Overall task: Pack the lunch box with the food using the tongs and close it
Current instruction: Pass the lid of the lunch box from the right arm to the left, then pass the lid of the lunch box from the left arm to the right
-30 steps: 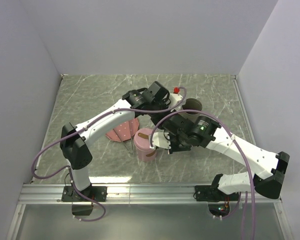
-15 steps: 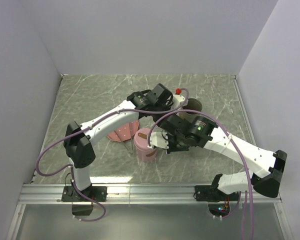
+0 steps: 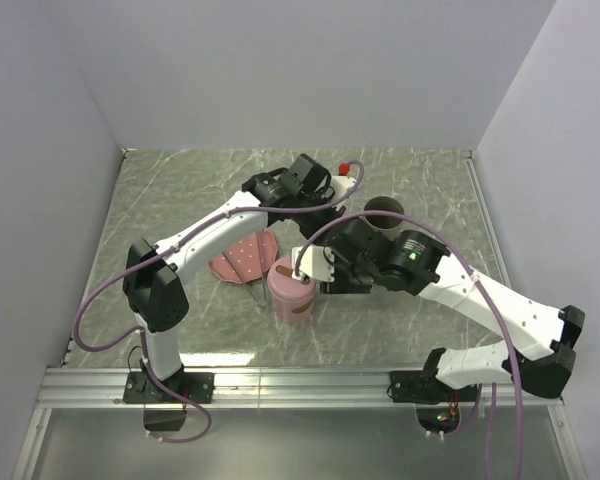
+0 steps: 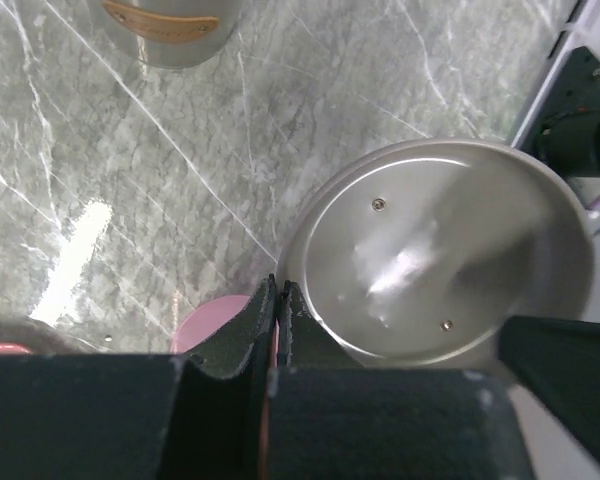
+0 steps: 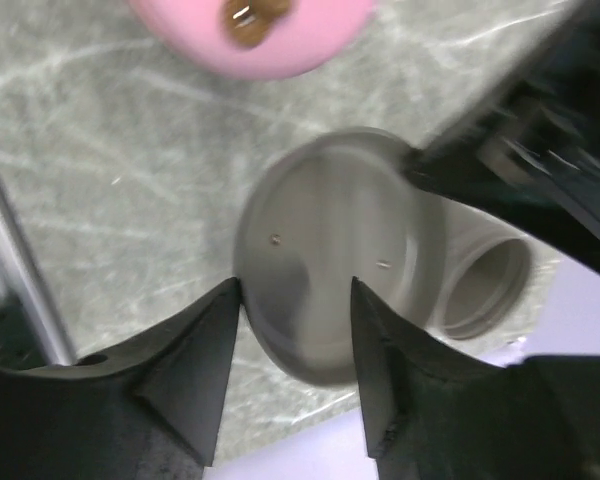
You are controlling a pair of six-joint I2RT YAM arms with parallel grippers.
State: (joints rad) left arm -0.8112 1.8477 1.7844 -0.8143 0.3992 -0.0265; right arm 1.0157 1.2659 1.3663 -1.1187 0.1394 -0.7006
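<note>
My left gripper (image 4: 278, 285) is shut on the rim of a round grey lid (image 4: 440, 260) and holds it above the marble table. My right gripper (image 5: 295, 285) stands open, and the same lid (image 5: 330, 270) shows between its fingers, untouched. In the top view the left gripper (image 3: 330, 203) is just beyond the right gripper (image 3: 316, 263), which hovers beside the pink lunch box (image 3: 292, 290). Thin tongs (image 3: 253, 291) lie across a pink plate (image 3: 245, 258), sticking out past its near edge. No food is visible.
An open grey cylinder (image 3: 385, 210) stands on the table behind the right wrist and shows beside the lid in the right wrist view (image 5: 485, 285). Walls close in the table on three sides.
The right gripper has opened off the lid and drawn back slightly. The left gripper closed on the lid's rim and has barely moved.
</note>
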